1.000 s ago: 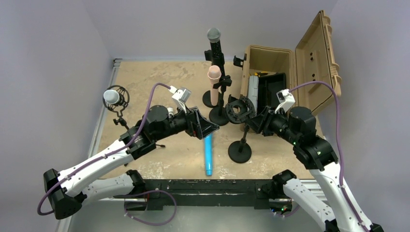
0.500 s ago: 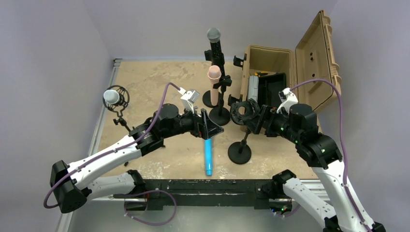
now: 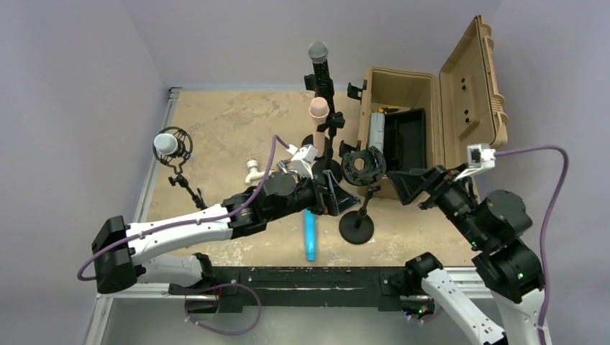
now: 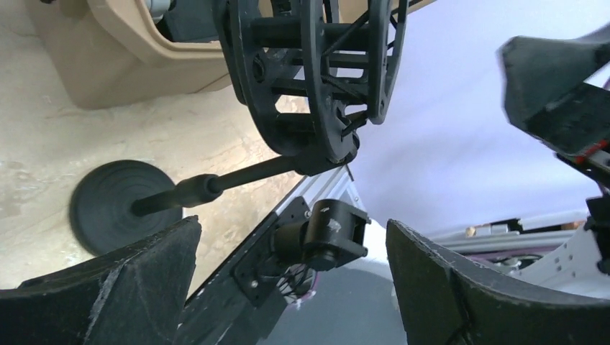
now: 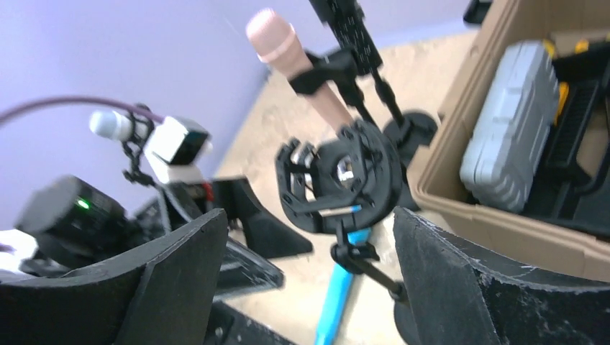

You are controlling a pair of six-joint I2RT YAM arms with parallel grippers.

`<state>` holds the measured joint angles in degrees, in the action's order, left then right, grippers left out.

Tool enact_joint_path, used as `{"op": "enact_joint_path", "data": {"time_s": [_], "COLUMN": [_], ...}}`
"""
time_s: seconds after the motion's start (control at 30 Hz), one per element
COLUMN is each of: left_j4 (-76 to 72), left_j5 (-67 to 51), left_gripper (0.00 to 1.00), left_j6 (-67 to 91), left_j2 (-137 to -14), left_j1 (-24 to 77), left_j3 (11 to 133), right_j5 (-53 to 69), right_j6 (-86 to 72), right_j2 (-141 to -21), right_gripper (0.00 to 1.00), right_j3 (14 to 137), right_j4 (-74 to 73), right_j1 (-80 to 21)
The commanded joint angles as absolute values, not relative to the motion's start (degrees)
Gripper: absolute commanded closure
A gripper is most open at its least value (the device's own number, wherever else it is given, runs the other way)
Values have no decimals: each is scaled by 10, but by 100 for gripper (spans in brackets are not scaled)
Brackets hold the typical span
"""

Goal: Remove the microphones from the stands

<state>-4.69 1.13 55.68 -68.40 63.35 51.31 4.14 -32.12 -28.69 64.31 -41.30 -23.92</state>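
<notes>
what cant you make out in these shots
- Top view: the blue microphone has its far end hidden under the left arm.
- Left wrist view: the stand's ring cradle is cut off by the top edge.
- Right wrist view: blur hides any markings on the grey box.

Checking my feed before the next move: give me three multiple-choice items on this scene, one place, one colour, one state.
1. The blue microphone is: A lying on the table; B standing upright; C hanging from a cable.
2. The case is: A red; B tan; C green.
3. The left tool is: A shut on the microphone; B shut on a stand; C open, empty.
Answers: 1 A, it lies flat on the table. 2 B, its shell and raised lid are tan. 3 C, its fingers stand wide apart, gripping nothing.
</notes>
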Motion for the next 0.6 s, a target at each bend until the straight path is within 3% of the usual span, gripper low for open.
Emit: {"op": "enact_joint_path", "data": {"time_s": [0.0,0.27,0.57], "left_j4": [-138,-206,-240], "left_j5": [120,198,200], "left_gripper": [2,0,0], "left_j6": [619,629,607], "left_j2": [-720,-783,-792], "left_j1": [663,693,698], "left_j3": [535,547,552], "right_j5": [2,-15,-10], "right_j6": [-322,-281,-276], "right_j2": [-272,-267,-251], "right_gripper": [16,15,14], "right_j3": [667,696,687], "right_j4": [-310,-276,-270], "right_j1": [-240,-240,-241]}}
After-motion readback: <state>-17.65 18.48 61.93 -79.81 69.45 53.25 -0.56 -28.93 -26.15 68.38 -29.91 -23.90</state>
